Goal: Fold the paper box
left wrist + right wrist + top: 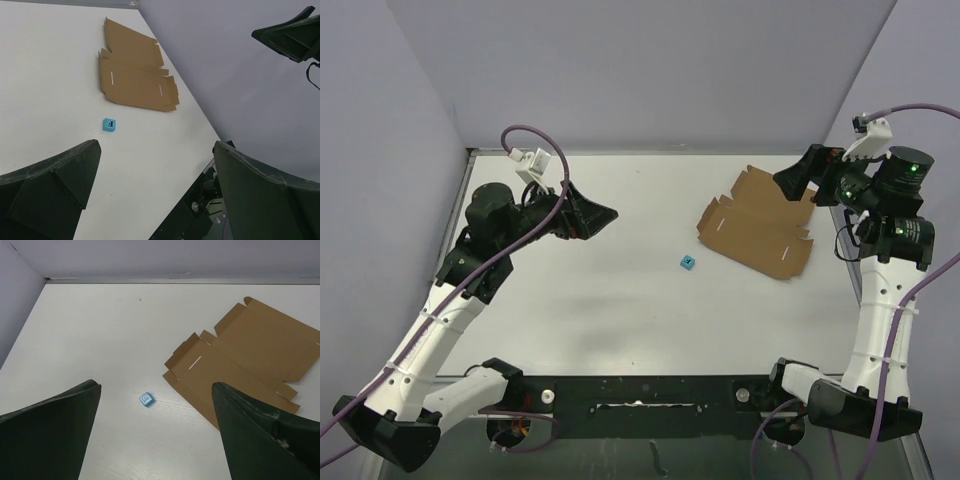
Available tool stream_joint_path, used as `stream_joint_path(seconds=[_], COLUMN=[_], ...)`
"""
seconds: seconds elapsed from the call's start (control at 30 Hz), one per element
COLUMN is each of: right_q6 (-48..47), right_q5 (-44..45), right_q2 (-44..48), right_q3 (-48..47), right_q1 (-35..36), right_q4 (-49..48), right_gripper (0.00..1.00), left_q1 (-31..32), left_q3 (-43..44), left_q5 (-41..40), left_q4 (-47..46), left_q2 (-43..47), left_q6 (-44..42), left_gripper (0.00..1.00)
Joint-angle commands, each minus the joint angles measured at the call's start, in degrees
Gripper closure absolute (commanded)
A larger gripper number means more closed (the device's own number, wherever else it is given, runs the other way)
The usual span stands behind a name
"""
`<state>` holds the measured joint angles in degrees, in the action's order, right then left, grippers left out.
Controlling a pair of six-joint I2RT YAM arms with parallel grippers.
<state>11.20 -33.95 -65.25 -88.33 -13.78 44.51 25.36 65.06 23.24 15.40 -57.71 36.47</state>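
The paper box (757, 224) lies flat and unfolded on the white table, a brown die-cut sheet with flaps and two slits, at the right rear. It shows too in the left wrist view (135, 75) and in the right wrist view (240, 365). My right gripper (792, 180) hangs open above the sheet's far right corner, holding nothing. My left gripper (602, 215) is raised over the left half of the table, open and empty, well away from the sheet.
A tiny blue cube (687, 263) sits on the table just left of the sheet, also visible from the left wrist (109, 125) and right wrist (146, 399). Grey walls close in the back and sides. A black rail (640, 390) runs along the near edge.
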Motion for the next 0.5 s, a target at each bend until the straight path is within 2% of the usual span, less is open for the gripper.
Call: stream_joint_path(seconds=[0.0, 0.27, 0.37, 0.47], right_q6=[3.8, 4.2, 1.7, -4.5], right_q5=[-2.3, -6.0, -10.7, -19.1], right_q2=[0.6, 1.2, 1.4, 1.7], right_q3=[-2.4, -0.3, 1.6, 4.8], right_q1=[-1.6, -1.9, -0.9, 2.3], right_q4=[-4.2, -6.8, -8.7, -11.6], right_gripper=[0.02, 0.02, 0.02, 0.02], left_q1=[-0.5, -0.2, 0.4, 2.6], left_q3=[-0.8, -2.8, -3.7, -5.4], left_q5=[2.5, 2.8, 2.2, 1.0], left_q4=[-6.4, -9.1, -9.7, -11.5], left_q2=[2.4, 1.6, 1.7, 1.0], left_q6=[1.7, 2.8, 2.1, 1.7], left_gripper=[0.02, 0.02, 0.02, 0.02])
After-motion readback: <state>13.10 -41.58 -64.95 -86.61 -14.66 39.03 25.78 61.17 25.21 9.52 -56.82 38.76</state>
